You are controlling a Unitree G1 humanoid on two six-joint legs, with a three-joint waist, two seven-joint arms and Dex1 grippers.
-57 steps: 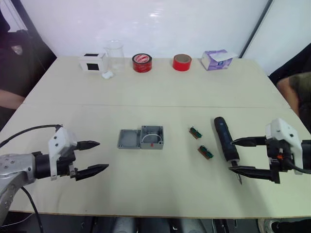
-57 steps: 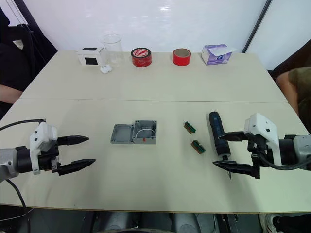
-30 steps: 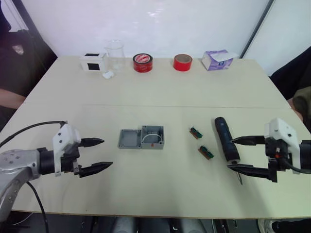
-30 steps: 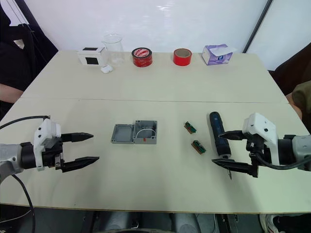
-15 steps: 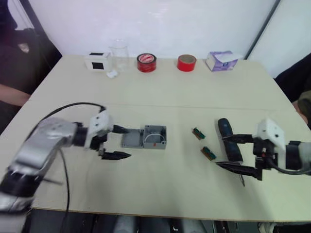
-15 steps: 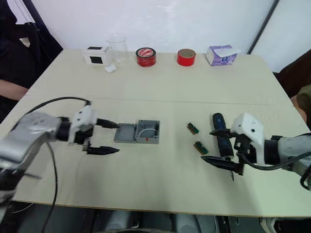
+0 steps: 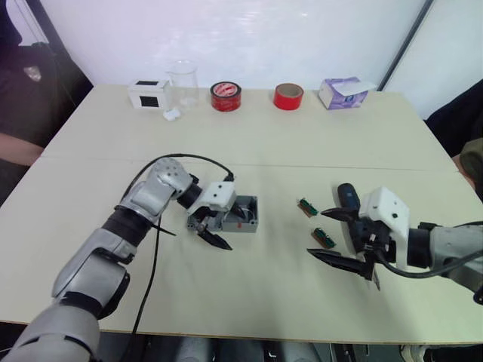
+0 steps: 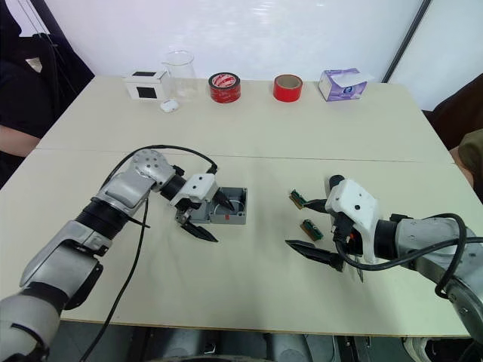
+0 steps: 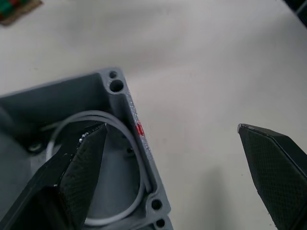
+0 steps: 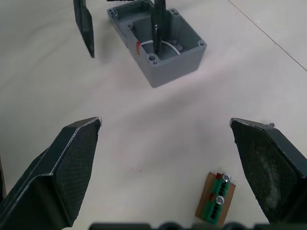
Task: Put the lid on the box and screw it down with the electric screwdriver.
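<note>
Grippers both stand open near the table's front: the right gripper (image 8: 308, 227) spread wide beside the electric screwdriver (image 7: 348, 213), the left gripper (image 8: 211, 216) straddling the near wall of the box (image 8: 229, 207), one finger inside, tape rolls (image 8: 224, 87) far behind.

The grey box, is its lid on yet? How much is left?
Nothing is finished: the square grey box is open, white wire showing. The open left gripper straddles its wall, one finger inside. The black pen-shaped electric screwdriver lies on the table beside the open, empty right gripper. Lidding and screwing remain.
</note>
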